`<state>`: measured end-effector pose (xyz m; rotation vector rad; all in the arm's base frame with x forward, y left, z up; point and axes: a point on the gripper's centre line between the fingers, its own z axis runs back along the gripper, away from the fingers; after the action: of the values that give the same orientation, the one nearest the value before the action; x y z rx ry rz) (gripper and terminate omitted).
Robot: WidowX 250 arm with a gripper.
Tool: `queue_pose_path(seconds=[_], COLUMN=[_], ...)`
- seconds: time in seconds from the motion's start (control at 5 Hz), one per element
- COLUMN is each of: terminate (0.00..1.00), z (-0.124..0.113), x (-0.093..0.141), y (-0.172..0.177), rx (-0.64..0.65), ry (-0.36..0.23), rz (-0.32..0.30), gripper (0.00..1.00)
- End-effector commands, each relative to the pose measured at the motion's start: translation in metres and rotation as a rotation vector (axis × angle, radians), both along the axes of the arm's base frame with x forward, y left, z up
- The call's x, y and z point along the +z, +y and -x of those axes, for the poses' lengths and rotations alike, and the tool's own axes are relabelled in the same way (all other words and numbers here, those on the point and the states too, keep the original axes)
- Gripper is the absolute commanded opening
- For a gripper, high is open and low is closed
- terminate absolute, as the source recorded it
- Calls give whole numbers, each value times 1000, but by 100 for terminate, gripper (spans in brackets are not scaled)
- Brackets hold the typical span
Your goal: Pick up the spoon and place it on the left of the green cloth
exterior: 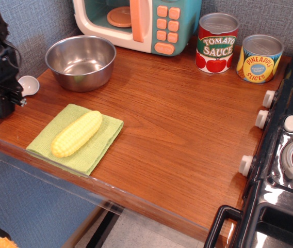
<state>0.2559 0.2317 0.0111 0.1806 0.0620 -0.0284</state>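
At the left edge of the frame, my jaws (3, 106) are holding the white-and-blue plastic spoon (27, 84), left of the light green square cloth (104, 135). Releasing here, it is risking to fall off the wooden surface (188, 119).

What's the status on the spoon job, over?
Gripper shut on spoon, at table's left edge. Green cloth to its right, corn on it. Nothing in the way.
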Motion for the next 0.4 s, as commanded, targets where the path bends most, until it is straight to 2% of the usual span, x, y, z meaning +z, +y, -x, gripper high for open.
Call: queue_pose_path(seconds=[0.0, 0.2], terminate=[0, 0], z=[-18, -14], x=[12, 16], y=[-27, -49], rx=[-118, -153], ry=[-63, -77], rz=[-11, -13], gripper=[0, 0])
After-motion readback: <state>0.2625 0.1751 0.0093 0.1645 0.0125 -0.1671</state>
